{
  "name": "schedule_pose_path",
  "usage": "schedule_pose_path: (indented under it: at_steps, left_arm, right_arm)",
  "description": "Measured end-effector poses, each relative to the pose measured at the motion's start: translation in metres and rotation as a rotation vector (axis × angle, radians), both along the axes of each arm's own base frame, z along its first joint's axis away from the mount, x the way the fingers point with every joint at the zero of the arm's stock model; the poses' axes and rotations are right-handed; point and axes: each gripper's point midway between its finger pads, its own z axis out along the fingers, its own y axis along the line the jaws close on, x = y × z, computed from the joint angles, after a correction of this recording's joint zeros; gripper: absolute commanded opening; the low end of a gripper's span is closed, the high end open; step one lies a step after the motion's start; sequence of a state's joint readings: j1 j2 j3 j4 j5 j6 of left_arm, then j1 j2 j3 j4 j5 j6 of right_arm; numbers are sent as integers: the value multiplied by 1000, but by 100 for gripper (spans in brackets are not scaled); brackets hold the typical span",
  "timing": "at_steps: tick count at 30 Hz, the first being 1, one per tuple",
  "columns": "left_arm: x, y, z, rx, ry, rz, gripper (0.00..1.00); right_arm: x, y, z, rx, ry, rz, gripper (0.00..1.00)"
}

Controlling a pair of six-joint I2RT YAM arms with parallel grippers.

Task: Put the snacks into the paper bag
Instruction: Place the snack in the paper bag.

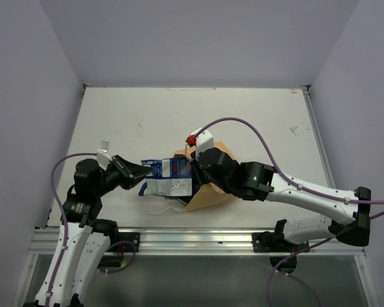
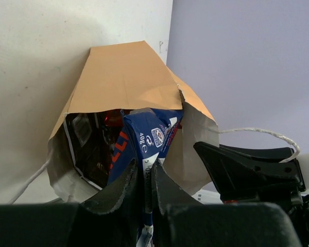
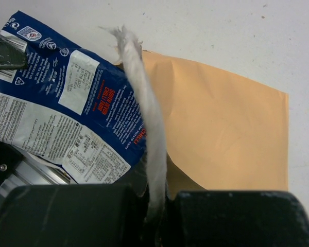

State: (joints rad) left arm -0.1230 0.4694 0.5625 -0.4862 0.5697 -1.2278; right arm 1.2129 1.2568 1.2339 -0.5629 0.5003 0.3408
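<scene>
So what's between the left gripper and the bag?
A blue-white snack packet: the left gripper pinches it, tip inside the paper bag. Left wrist view.

Paper bag [image 1: 208,197] on white table [image 1: 179,115]

Off-white desk [image 1: 243,115], faint grey scuffs toward its far right corner. Pale lavender walls box it in: back wall [image 1: 198,38] along the far edge, left wall [image 1: 25,128] and right wall [image 1: 365,115] at the sides. A silver rail [image 1: 198,238] runs along the near edge, with grey floor [image 1: 198,281] beyond it. The light is soft and even.
</scene>
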Motion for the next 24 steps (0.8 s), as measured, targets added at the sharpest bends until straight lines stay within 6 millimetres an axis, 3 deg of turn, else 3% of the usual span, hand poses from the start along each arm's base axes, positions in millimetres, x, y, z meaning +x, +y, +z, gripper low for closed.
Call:
schedule_pose_path:
  at_steps: [5, 10, 16, 20, 24]
  left_arm:
    - [2, -13, 8, -45, -11, -21, 0]
    - [1, -33, 1, -45, 27, -72, 0]
    - [12, -39, 1, -43, 40, -46, 0]
    - [15, -36, 16, -69, 8, -8, 0]
    - [17, -35, 46, -101, -47, 7, 0]
  right_arm:
    - [1, -2, 6, 1, -4, -9, 0]
    - [5, -5, 15, 7, -25, -37, 0]
    - [11, -10, 17, -4, -49, -73, 0]
    - [10, -10, 17, -3, -48, -74, 0]
    - [9, -9, 17, 1, -44, -72, 0]
